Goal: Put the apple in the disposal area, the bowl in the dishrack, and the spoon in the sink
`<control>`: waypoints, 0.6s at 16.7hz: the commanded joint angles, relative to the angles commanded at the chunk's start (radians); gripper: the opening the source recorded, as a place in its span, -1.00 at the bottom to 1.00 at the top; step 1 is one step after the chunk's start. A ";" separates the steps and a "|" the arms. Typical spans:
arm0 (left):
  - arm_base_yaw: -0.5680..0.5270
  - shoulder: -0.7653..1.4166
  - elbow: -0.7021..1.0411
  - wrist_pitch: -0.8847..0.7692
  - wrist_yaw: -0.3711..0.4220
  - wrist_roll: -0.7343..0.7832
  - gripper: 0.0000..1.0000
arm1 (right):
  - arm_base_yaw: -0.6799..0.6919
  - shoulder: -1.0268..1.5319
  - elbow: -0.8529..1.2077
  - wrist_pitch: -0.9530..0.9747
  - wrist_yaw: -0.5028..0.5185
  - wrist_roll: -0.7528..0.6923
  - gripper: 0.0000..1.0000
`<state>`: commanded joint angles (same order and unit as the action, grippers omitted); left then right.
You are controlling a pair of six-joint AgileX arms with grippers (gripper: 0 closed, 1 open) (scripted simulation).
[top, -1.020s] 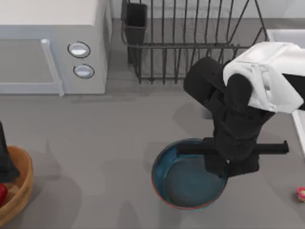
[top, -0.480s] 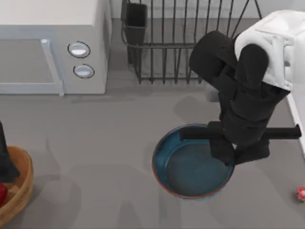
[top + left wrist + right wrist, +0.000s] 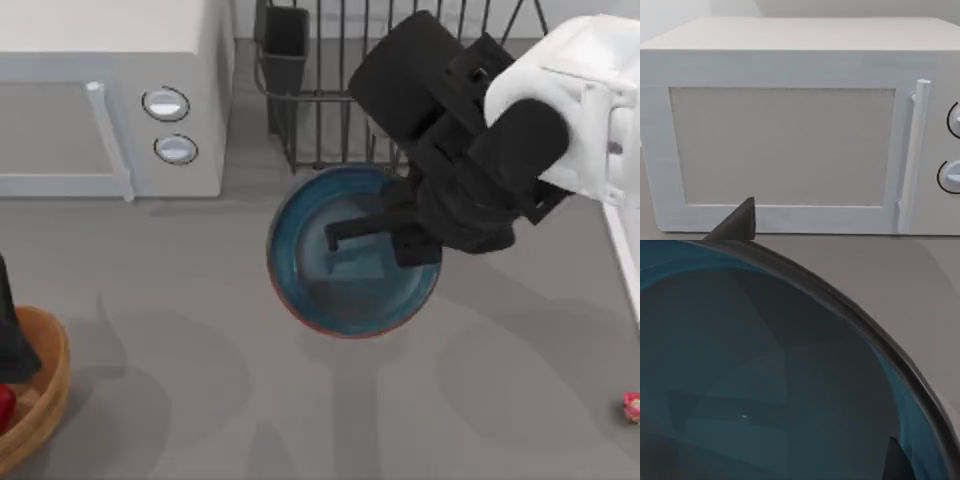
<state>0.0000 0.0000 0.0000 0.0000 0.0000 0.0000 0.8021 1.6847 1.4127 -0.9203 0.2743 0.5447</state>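
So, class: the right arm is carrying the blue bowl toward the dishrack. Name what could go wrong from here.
1. The bowl hangs from the right pincer by one rim; it could slip.
2. Its far edge overlaps the dishrack front bars and may knock them.
3. The spoon lies near the table's right edge.

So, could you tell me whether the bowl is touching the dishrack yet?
Cannot tell. In the top view the bowl, carried by the right gripper, overlaps the dishrack's front bars, but looking down hides any height gap.
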 joint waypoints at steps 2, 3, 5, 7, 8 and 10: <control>0.000 0.000 0.000 0.000 0.000 0.000 1.00 | 0.044 -0.030 0.008 0.167 0.144 -0.087 -1.00; 0.000 0.000 0.000 0.000 0.000 0.000 1.00 | 0.067 -0.047 0.010 0.259 0.221 -0.135 -1.00; 0.000 0.000 0.000 0.000 0.000 0.000 1.00 | 0.113 -0.086 0.013 0.446 0.377 -0.232 -1.00; 0.000 0.000 0.000 0.000 0.000 0.000 1.00 | 0.155 -0.128 0.016 0.616 0.523 -0.326 -1.00; 0.000 0.000 0.000 0.000 0.000 0.000 1.00 | 0.174 -0.150 0.017 0.687 0.588 -0.369 -1.00; 0.000 0.000 0.000 0.000 0.000 0.000 1.00 | 0.206 -0.193 0.021 0.799 0.694 -0.442 -1.00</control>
<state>0.0000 0.0000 0.0000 0.0000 0.0000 0.0000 1.0080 1.4915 1.4333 -0.1214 0.9686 0.1025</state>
